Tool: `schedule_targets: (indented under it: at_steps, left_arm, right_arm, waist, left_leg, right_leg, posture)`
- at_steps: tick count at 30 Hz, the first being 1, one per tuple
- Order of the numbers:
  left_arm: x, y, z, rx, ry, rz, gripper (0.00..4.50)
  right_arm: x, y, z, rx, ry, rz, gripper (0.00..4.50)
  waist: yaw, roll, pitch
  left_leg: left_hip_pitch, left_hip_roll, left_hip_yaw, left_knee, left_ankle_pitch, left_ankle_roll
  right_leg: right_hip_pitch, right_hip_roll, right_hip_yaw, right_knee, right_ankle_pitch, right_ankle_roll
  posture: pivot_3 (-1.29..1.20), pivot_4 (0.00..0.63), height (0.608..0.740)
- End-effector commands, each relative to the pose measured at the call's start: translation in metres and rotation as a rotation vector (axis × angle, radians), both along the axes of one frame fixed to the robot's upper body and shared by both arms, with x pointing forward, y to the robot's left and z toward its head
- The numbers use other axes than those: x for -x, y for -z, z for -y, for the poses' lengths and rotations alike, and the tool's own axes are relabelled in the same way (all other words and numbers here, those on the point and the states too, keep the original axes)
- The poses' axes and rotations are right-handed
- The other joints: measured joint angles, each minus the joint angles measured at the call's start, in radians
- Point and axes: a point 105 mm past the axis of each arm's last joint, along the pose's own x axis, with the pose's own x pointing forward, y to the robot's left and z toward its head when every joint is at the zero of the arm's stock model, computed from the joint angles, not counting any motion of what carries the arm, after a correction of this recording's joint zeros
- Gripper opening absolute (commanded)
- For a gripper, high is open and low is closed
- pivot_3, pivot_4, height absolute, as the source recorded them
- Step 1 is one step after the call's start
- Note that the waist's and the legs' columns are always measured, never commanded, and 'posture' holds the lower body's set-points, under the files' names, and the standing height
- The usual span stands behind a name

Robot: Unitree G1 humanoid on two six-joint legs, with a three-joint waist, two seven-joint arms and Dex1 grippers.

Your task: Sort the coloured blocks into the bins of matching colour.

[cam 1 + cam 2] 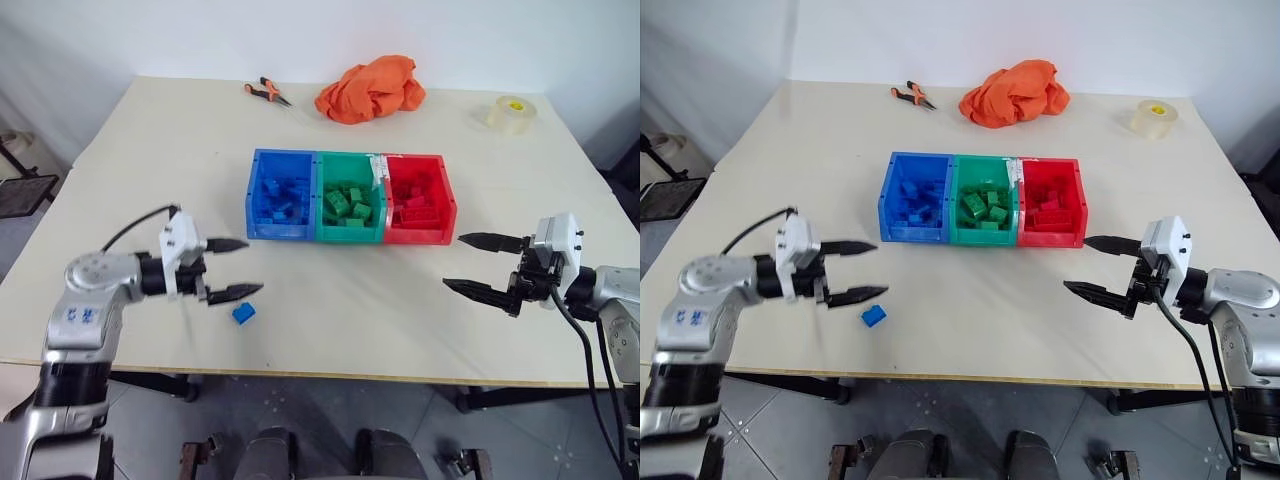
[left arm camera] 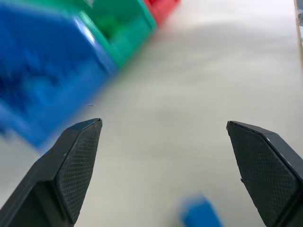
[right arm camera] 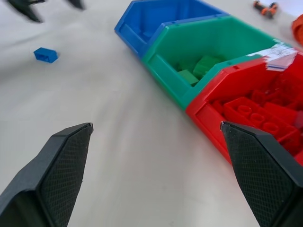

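No text, brand, number or sign can be read anywhere. A white strip of tape or label (image 3: 279, 51) sits on the rim where the green bin (image 1: 349, 236) meets the red bin (image 1: 420, 236); any marks on it are too small to make out. The left arm's shoulder housing (image 1: 80, 315) bears small blue markings, too blurred to read.

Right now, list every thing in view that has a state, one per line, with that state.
Left tool: open, empty, just above the table beside the loose blue block.
Right tool: open, empty.
Loose blue block: on the table, outside the bins.
Blue bin: holds blue blocks.
Green bin: holds green blocks.
Red bin: holds red blocks.
Orange cloth: crumpled.
Pliers: lying flat.
Tape roll: lying flat.
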Motion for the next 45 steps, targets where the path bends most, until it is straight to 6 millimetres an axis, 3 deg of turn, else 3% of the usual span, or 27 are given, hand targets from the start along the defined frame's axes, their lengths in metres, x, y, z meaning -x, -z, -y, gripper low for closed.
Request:
schedule_targets:
  at_steps: [1,6,11,14,23,27,31,37,41,45]
  left_arm:
    - [0.021,-0.008,-0.016,0.010,-0.058,0.044,4.49]
    - [0.041,0.004,-0.036,-0.017,-0.139,-0.001,4.49]
    - [0.074,0.012,-0.067,-0.049,-0.228,-0.065,4.49]
    - [0.078,0.013,-0.072,-0.052,-0.258,-0.061,4.49]
    - [0.047,0.015,-0.034,0.007,-0.200,-0.006,4.49]
    - [0.032,0.031,-0.017,0.011,-0.166,-0.028,4.49]
    - [0.020,0.052,-0.016,-0.038,-0.174,-0.069,4.49]
    - [0.001,0.057,-0.024,-0.061,-0.208,-0.030,4.49]
    - [0.001,0.065,-0.019,-0.083,-0.165,-0.064,4.49]
    - [0.001,0.072,-0.018,-0.120,-0.150,-0.076,3.58]
  right_arm:
    - [-0.002,-0.007,0.000,0.037,-0.041,0.023,4.50]
    - [-0.003,-0.005,-0.001,0.059,-0.085,0.002,4.50]
    - [-0.002,-0.002,0.006,0.096,-0.111,-0.021,4.50]
    - [-0.004,-0.002,0.006,0.094,-0.115,-0.022,4.50]
    - [-0.007,-0.003,0.000,0.085,-0.121,-0.009,4.50]
    - [-0.003,-0.003,0.001,0.078,-0.114,0.000,4.50]
    - [0.002,-0.004,0.003,0.072,-0.091,0.010,4.50]
    - [0.010,-0.002,0.009,0.069,-0.046,0.007,4.50]
    - [0.012,-0.001,0.008,0.064,-0.034,0.006,4.50]
    - [0.012,-0.001,0.009,0.064,-0.026,0.007,4.50]
  waist:
    - [-0.002,0.000,0.000]
    - [-0.001,0.000,0.000]
    - [-0.011,0.001,0.000]
    - [-0.017,0.001,0.000]
    - [-0.023,0.002,-0.001]
    - [-0.023,0.002,-0.001]
    - [-0.023,0.003,-0.001]
    - [-0.019,0.003,-0.001]
    - [-0.020,0.003,-0.001]
    - [-0.019,0.005,-0.002]
  left_leg:
    - [0.000,0.000,0.000,0.000,0.000,0.000]
    - [0.000,0.001,-0.001,0.000,-0.001,-0.001]
    - [0.001,0.001,0.000,-0.001,-0.002,-0.001]
    - [0.001,0.002,0.000,-0.001,-0.003,-0.001]
    - [0.001,0.002,0.000,-0.001,-0.003,-0.002]
    - [0.001,0.002,0.001,-0.001,-0.003,-0.002]
    - [0.001,0.002,0.002,-0.001,-0.003,-0.002]
    - [0.001,0.002,0.003,-0.001,-0.003,-0.002]
    - [0.001,0.002,0.003,-0.001,-0.003,-0.002]
    - [0.002,0.002,0.003,-0.001,-0.003,-0.002]
  right_leg:
    - [0.000,0.000,0.002,-0.001,0.000,0.000]
    - [0.000,-0.001,0.005,-0.001,0.000,-0.001]
    - [0.000,-0.002,0.006,-0.002,-0.001,-0.001]
    - [0.001,-0.002,0.006,-0.002,-0.001,-0.003]
    - [0.000,-0.005,0.006,-0.001,-0.001,-0.003]
    - [0.000,-0.001,0.006,-0.001,-0.001,-0.003]
    - [0.000,0.000,0.005,0.000,-0.001,-0.003]
    - [-0.001,0.000,0.000,0.000,-0.001,-0.003]
    - [-0.001,-0.001,-0.001,0.000,-0.001,-0.003]
    - [0.000,-0.001,-0.002,0.000,-0.001,-0.003]
  posture:
    - [0.00,0.150,0.740]
    - [0.00,0.150,0.740]
    - [0.00,0.150,0.740]
    - [0.00,0.150,0.740]
    - [0.00,0.150,0.740]
    - [0.00,0.150,0.740]
    - [0.00,0.150,0.740]
    - [0.00,0.150,0.740]
    - [0.00,0.150,0.740]
    - [0.00,0.150,0.740]
